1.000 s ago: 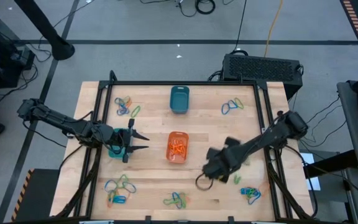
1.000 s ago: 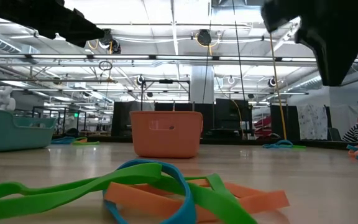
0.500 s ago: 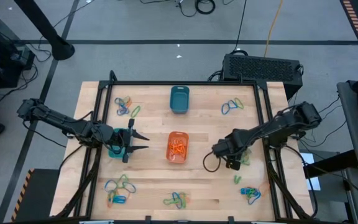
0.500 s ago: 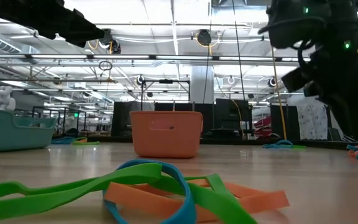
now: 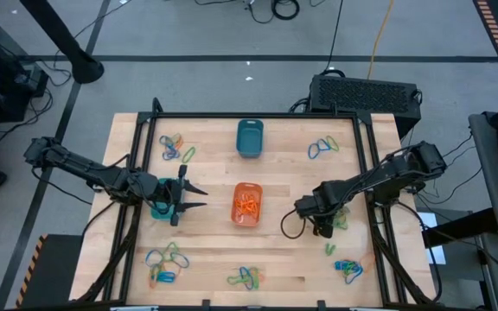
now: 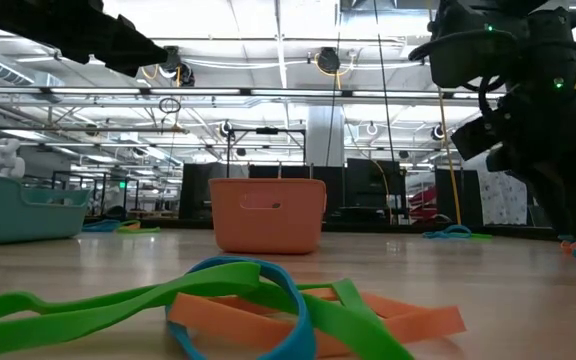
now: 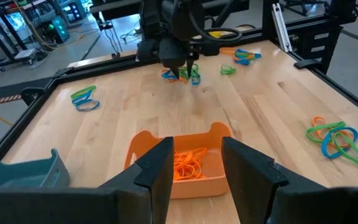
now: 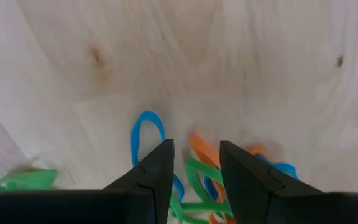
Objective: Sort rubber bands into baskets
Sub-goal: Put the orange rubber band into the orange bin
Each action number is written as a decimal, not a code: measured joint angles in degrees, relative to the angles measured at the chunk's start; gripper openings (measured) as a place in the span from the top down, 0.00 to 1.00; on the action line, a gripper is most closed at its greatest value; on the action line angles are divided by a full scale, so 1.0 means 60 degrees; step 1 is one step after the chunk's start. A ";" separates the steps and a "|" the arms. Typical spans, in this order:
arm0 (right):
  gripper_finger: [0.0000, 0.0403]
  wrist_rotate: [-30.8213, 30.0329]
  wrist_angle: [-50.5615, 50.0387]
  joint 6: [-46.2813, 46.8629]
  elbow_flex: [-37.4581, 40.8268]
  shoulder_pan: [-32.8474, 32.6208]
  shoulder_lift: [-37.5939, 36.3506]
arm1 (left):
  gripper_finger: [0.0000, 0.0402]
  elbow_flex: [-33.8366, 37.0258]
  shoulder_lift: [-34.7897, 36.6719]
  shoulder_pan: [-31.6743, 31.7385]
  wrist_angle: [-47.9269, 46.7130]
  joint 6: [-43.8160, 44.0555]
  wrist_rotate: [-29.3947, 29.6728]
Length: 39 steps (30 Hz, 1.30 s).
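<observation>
**Right gripper low over a band cluster, left gripper parked beside the turquoise tub**

From above: wooden table (image 5: 275,250) inside a black frame. Orange rectangular plastic basket (image 5: 247,205) at centre, thin orange loops inside. Dark teal basket (image 5: 250,138) behind it. Lighter turquoise-blue basket (image 5: 164,207) mostly hidden under the left gripper (image 5: 199,197), fingers parted and empty, pointing at the orange basket. Right gripper (image 5: 325,226) down by a small tangle of rubber bands (image 5: 339,221), partly covered by the arm; finger gap impossible to read here. More clusters of small orange, green and blue elastic loops (image 5: 176,148) lying near the table's corners and front edge.

At table height: green, blue and orange bands close up, cut off at the bottom edge. Orange basket beyond, teal tub cropped at the left. Right arm dark at upper right, fingertips hidden.

Left wrist: two dark fingers spread apart, nothing between them, orange basket just past them. Right arm farther off, over a cluster.

Right wrist: fingers parted, gripping nothing, straddling blue, green and orange loops (image 8: 197,168) on bare wood. Contact with the bands impossible to tell.
</observation>
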State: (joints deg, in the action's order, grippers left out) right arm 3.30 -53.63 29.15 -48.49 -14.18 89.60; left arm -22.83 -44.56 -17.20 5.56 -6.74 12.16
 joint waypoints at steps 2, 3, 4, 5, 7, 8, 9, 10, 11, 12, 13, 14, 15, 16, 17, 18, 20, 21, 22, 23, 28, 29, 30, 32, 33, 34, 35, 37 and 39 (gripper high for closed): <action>0.70 0.0019 0.0173 0.0021 0.0198 -0.0003 0.0004 | 0.64 0.0000 0.0000 -0.0003 -0.0011 0.0000 0.0000; 0.70 0.0070 0.0300 0.0022 0.0324 -0.0003 0.0004 | 0.64 0.0000 0.0000 0.0001 -0.0007 0.0004 0.0000; 0.70 0.0179 0.0445 0.0024 0.0464 -0.0001 0.0004 | 0.64 0.0000 0.0000 -0.0001 -0.0011 0.0004 0.0000; 0.70 0.0224 0.0557 0.0025 0.0598 0.0001 0.0004 | 0.64 0.0000 0.0000 0.0001 -0.0011 0.0004 0.0000; 0.70 0.0256 0.0726 0.0091 0.0797 0.0004 -0.0001 | 0.64 0.0000 0.0000 -0.0002 -0.0008 0.0004 0.0000; 0.70 0.0264 0.0741 0.0163 0.0846 0.0014 -0.0016 | 0.64 0.0000 0.0000 -0.0002 -0.0010 0.0004 0.0001; 0.71 0.0272 0.0741 0.0248 0.0868 0.0036 -0.0018 | 0.64 0.0000 0.0000 0.0001 -0.0011 0.0004 0.0000; 0.72 0.0283 0.0741 0.0303 0.0867 0.0053 -0.0018 | 0.64 0.0000 0.0000 -0.0003 -0.0011 0.0001 0.0000; 0.73 0.0293 0.0736 0.0338 0.0854 0.0069 -0.0018 | 0.64 0.0000 0.0000 0.0001 -0.0007 -0.0004 0.0004; 0.75 0.0293 0.0719 0.0343 0.0815 0.0091 -0.0011 | 0.64 0.0000 0.0000 0.0001 -0.0007 -0.0004 0.0004; 0.77 0.0296 0.0722 0.0289 0.0774 0.0109 0.0001 | 0.64 0.0000 0.0000 0.0001 -0.0007 -0.0007 0.0004; 0.79 0.0285 0.0716 0.0250 0.0731 0.0136 0.0010 | 0.64 0.0000 -0.0002 0.0001 -0.0009 -0.0005 0.0004; 0.82 0.0229 0.0712 0.0195 0.0690 0.0186 0.0011 | 0.64 0.0000 0.0000 0.0000 -0.0004 -0.0004 0.0004; 0.85 0.0173 0.0712 0.0138 0.0654 0.0245 0.0011 | 0.64 0.0000 0.0000 0.0001 -0.0003 -0.0004 0.0004; 0.88 0.0173 0.0699 0.0104 0.0626 0.0301 0.0011 | 0.64 0.0000 -0.0001 0.0000 -0.0004 0.0000 0.0004; 0.91 0.0169 0.0671 0.0076 0.0610 0.0354 0.0011 | 0.64 0.0000 -0.0002 0.0001 -0.0004 0.0000 0.0004; 0.96 0.0188 0.0559 0.0042 0.0567 0.0464 0.0011 | 0.64 0.0000 0.0000 0.0001 -0.0004 0.0000 0.0004; 0.98 0.0206 0.0559 0.0028 0.0543 0.0526 0.0011 | 0.64 0.0000 0.0000 -0.0003 -0.0005 0.0000 0.0004; 0.99 0.0229 0.0559 0.0025 0.0508 0.0582 0.0011 | 0.64 0.0000 0.0000 0.0001 -0.0004 0.0000 0.0004; 0.99 0.0227 0.0556 0.0025 0.0488 0.0629 0.0011 | 0.64 0.0000 0.0000 -0.0002 -0.0004 0.0000 0.0004; 0.99 0.0436 0.0349 -0.0155 0.0153 0.0772 0.0011 | 0.64 0.0000 0.0000 -0.0001 -0.0005 -0.0007 0.0004; 0.99 0.0475 0.0303 -0.0202 0.0035 0.0799 0.0011 | 0.64 0.0000 0.0000 -0.0002 -0.0005 -0.0007 0.0004; 0.99 0.0475 0.0244 -0.0216 -0.0111 0.0802 0.0011 | 0.64 0.0000 -0.0002 0.0001 -0.0004 -0.0007 0.0004; 0.99 0.0458 0.0120 -0.0226 -0.0474 0.0802 0.0011 | 0.64 0.0000 -0.0003 0.0001 -0.0004 -0.0011 0.0004; 0.99 0.0421 0.0057 -0.0229 -0.0667 0.0799 0.0011 | 0.64 0.0000 0.0000 0.0001 -0.0004 -0.0007 0.0004; 0.99 0.0320 0.0031 -0.0229 -0.0864 0.0798 0.0011 | 0.64 0.0000 0.0000 -0.0002 -0.0004 -0.0010 0.0004; 0.99 0.0131 0.0025 -0.0225 -0.1097 0.0795 0.0011 | 0.64 0.0000 0.0000 -0.0003 -0.0004 -0.0011 0.0004; 0.99 -0.0332 0.0106 -0.0214 -0.1553 0.0772 0.0011 | 0.64 0.0000 0.0000 -0.0001 -0.0006 -0.0011 0.0006; 0.99 -0.0788 0.0410 -0.0109 -0.1994 0.0766 0.0011 | 0.64 0.0000 -0.0001 0.0001 -0.0004 -0.0011 0.0004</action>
State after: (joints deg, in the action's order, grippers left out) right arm -1.43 -51.17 28.49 -60.46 -9.58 89.67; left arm -22.83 -44.56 -17.19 5.54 -6.81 12.19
